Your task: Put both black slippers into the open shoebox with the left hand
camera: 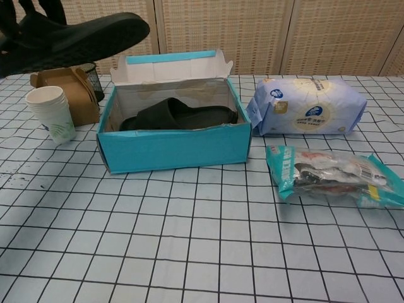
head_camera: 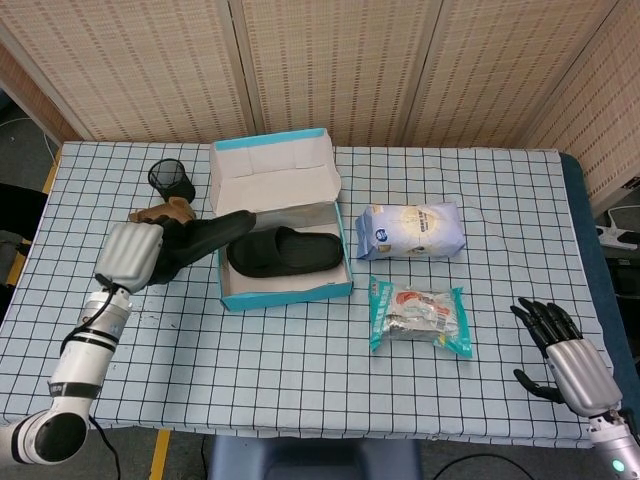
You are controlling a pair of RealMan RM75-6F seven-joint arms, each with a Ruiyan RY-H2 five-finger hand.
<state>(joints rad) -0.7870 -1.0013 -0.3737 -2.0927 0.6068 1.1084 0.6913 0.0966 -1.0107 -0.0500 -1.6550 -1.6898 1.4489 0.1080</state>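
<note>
**One slipper boxed, the other aloft in the left hand**

The left hand (head_camera: 133,254) grips a black slipper (head_camera: 205,238) by its toe end, its fingers hooked over the strap. The slipper sticks out from the hand toward the shoebox (head_camera: 283,290), and its heel reaches just over the box's left wall. In the chest view the held slipper (camera: 69,41) hangs in the air, well above the table (camera: 202,240), with its heel near the top left corner of the box flap; only dark fingers at the top left edge show there.

The second slipper (head_camera: 284,251) lies flat inside the box, lengthwise, sole down. The box stands open, its lid folded back and upright.

Left of the box, beside and partly under the raised slipper, stand a stack of paper cups (camera: 52,112), a brown carton (camera: 68,88) and a black mesh pot (head_camera: 172,180). Right of the box lies a blue-white pack (head_camera: 412,231), and nearer the front a teal snack bag (head_camera: 420,316).

The right hand (head_camera: 567,353) rests at the table's near right corner, well apart from everything, holding nothing, its fingers spread.
</note>
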